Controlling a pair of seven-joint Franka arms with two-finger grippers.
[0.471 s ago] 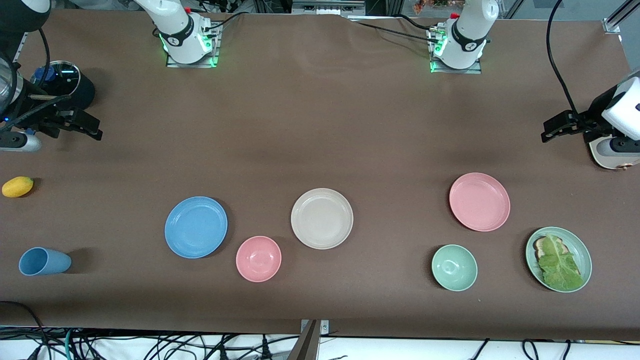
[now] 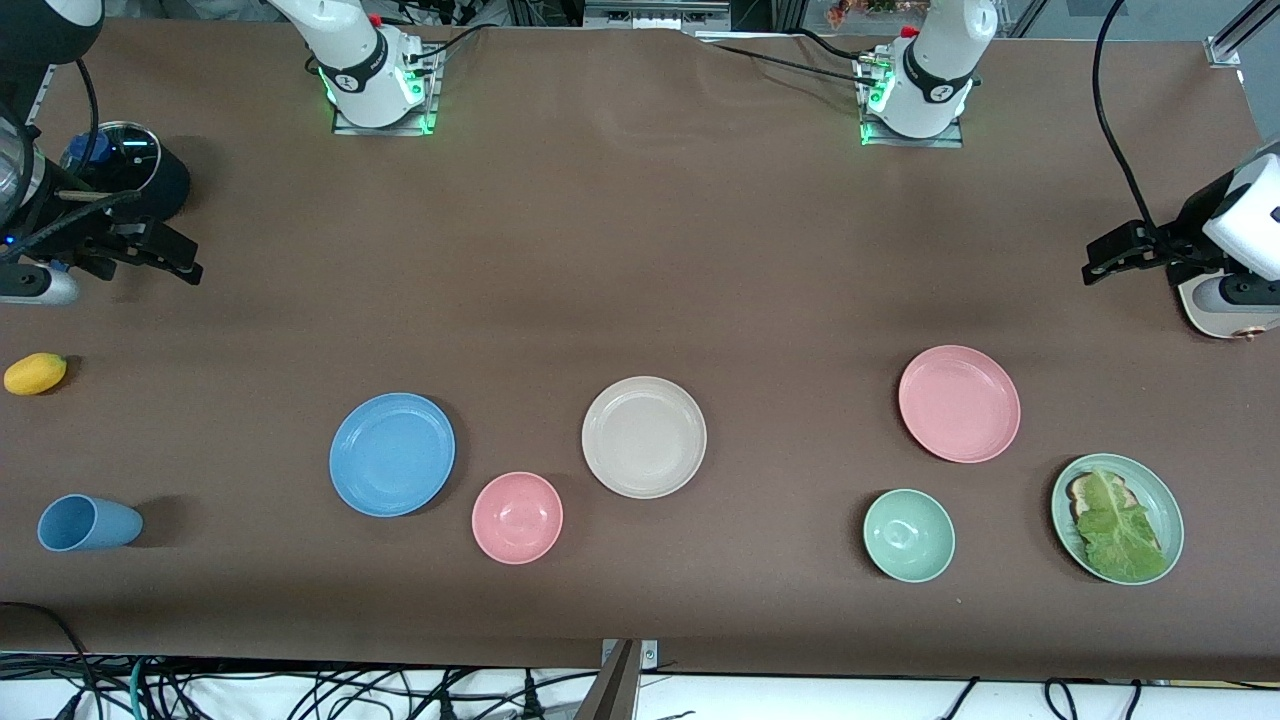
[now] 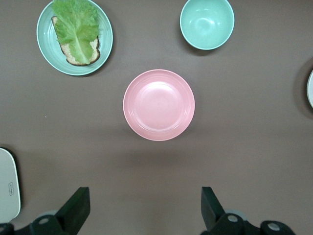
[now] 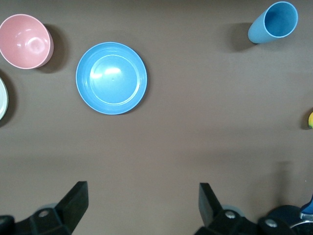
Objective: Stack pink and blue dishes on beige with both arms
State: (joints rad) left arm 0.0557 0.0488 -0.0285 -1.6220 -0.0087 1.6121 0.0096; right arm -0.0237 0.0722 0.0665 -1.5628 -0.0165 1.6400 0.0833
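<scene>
The sky-blue plate (image 2: pixel 392 454) lies flat on the brown table, toward the right arm's end. The beige plate (image 2: pixel 644 437) sits mid-table with nothing on it. The salmon-pink plate (image 2: pixel 959 403) lies toward the left arm's end. My right gripper (image 2: pixel 185 258) hangs open over bare table at the right arm's end, well apart from the blue plate (image 4: pixel 111 78); its fingers (image 4: pixel 73 200) hold nothing. My left gripper (image 2: pixel 1100 258) hangs open over bare table at the left arm's end, apart from the pink plate (image 3: pixel 159 105); its fingers (image 3: pixel 76 208) hold nothing.
A small pink bowl (image 2: pixel 517 517) sits between the blue and beige plates, nearer the camera. A mint bowl (image 2: pixel 909 535) and a mint plate with lettuce (image 2: pixel 1117 518) lie near the pink plate. A blue cup (image 2: pixel 88 523), a yellow fruit (image 2: pixel 35 373) and a black round object (image 2: pixel 130 170) occupy the right arm's end.
The right gripper has not moved. The plates and the left gripper have not moved.
</scene>
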